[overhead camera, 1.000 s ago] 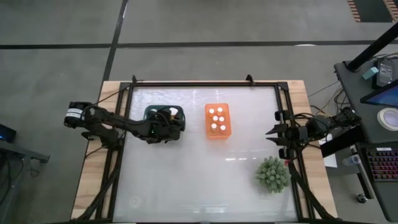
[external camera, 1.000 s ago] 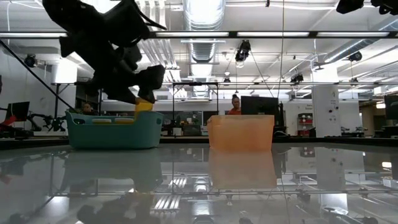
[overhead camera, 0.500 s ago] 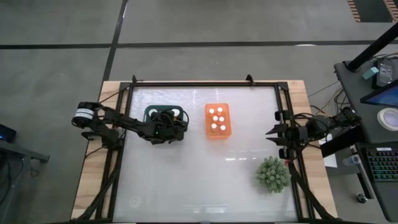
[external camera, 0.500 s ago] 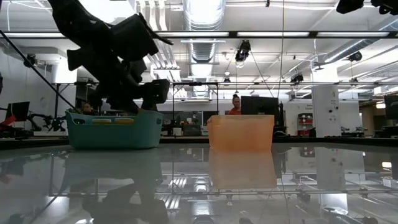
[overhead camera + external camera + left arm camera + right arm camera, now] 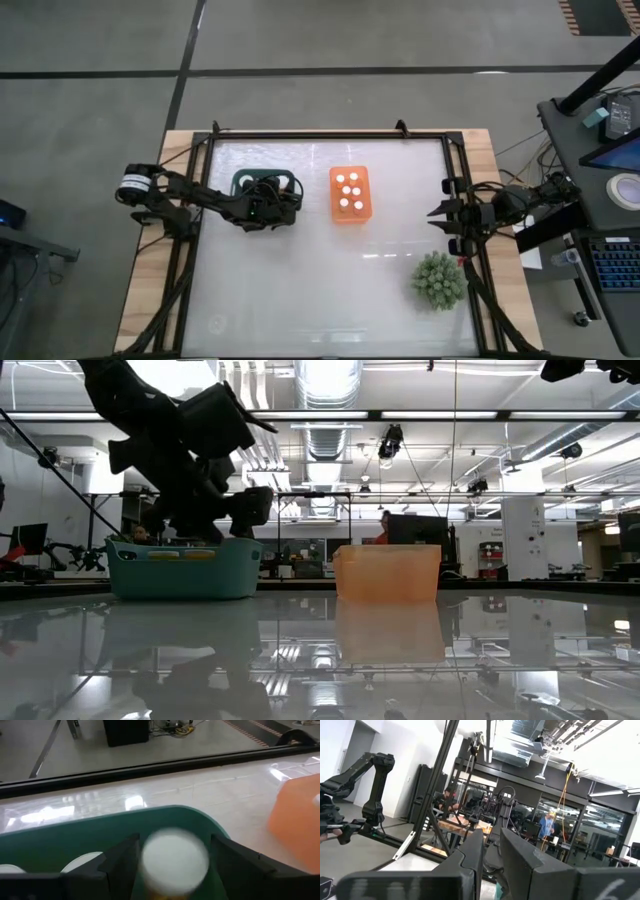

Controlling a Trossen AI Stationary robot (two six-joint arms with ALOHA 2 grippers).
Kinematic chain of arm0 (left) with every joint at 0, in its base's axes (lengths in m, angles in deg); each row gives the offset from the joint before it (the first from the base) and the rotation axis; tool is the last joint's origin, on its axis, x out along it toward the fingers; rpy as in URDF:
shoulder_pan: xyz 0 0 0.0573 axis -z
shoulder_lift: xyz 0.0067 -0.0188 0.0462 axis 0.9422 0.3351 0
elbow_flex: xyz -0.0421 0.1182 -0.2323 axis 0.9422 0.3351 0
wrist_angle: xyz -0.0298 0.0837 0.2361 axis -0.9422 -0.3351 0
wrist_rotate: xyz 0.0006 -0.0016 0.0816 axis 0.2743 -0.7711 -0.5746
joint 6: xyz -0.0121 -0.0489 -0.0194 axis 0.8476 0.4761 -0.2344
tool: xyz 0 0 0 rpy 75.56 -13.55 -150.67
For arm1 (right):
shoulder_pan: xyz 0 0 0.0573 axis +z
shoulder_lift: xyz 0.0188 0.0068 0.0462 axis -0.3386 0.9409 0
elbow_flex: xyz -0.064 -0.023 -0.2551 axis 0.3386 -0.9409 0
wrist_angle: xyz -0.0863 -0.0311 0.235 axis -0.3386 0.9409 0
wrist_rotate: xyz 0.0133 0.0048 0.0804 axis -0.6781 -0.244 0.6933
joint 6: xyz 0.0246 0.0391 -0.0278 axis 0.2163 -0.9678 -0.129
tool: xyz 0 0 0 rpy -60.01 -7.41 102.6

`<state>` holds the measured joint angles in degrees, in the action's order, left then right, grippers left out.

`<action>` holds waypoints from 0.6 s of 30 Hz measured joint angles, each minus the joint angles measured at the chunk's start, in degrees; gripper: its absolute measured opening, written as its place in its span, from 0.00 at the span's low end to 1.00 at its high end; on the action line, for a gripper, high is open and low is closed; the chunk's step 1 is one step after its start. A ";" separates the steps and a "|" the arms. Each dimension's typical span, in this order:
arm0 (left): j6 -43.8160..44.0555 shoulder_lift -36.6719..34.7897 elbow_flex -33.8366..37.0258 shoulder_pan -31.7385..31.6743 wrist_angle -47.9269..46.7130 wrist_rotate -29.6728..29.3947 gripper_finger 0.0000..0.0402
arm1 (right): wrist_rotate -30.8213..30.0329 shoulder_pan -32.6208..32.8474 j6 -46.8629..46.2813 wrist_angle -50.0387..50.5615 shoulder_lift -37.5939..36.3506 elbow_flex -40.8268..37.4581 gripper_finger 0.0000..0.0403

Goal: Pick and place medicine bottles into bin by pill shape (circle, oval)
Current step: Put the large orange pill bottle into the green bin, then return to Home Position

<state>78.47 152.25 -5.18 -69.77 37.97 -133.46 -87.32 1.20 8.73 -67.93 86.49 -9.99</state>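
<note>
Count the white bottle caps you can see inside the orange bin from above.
6, clustered in the orange bin at table centre: two at its far end, two mid-bin, two nearer. More bottles may sit hidden in the teal bin under the left hand.

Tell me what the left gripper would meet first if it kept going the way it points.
Probably the teal bin: the left gripper, holding a white-capped bottle, points down into it, where other caps lie. Depth is unclear.
</note>
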 joint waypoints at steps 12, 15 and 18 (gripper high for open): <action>-0.41 -0.67 0.06 0.03 0.04 0.07 0.60 | 0.00 0.00 0.00 0.00 0.00 0.00 0.15; -0.57 -0.74 -0.17 0.04 -0.01 0.09 0.60 | 0.00 -0.02 0.02 0.02 0.00 0.00 0.15; -2.11 -0.90 -0.71 0.33 -0.10 0.79 0.60 | 0.00 -0.02 0.00 0.02 0.00 0.00 0.15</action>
<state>76.36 151.35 -5.89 -69.45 37.87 -132.67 -87.33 1.18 8.73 -67.91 86.49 -9.99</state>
